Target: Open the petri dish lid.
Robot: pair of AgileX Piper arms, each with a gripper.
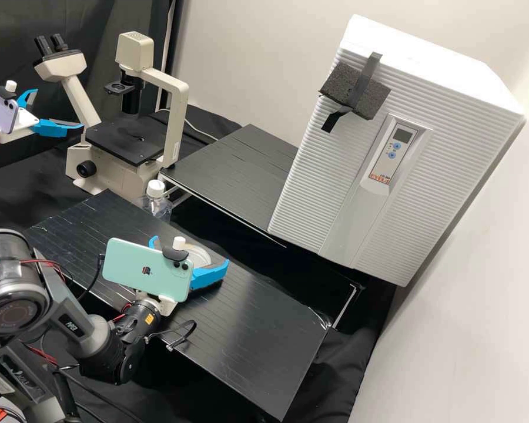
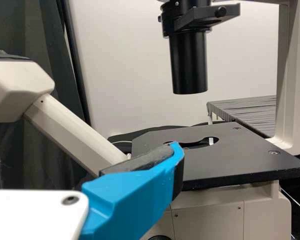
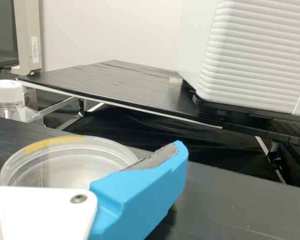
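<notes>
The right gripper [image 1: 195, 252] is closing at the petri dish [image 1: 198, 255], its two blue fingers [image 1: 209, 276] on opposite sides of it in the high view. I cannot tell whether either finger touches the wall. In the right wrist view one finger lies alongside the dish, partly in front of its rim, its grey pad angled along that side. The dish sits flat on the black board [image 1: 264, 329], clear, with a yellow-orange strip along part of its rim.

The left gripper [image 1: 60, 109] is up beside the microscope [image 1: 132, 138], spread wide, with nothing between its fingers; its wrist view shows one finger in front of the dark stage [image 2: 225, 160].

A phone is mounted on each gripper, mint green [image 1: 141, 267] on the right, lilac [image 1: 3, 111] on the left. Beyond the dish are a white-capped bottle [image 1: 156, 202], a second black platform [image 1: 241, 170] and a white ribbed cabinet [image 1: 441, 106] with black foam [image 1: 350, 88] fixed to its front.
</notes>
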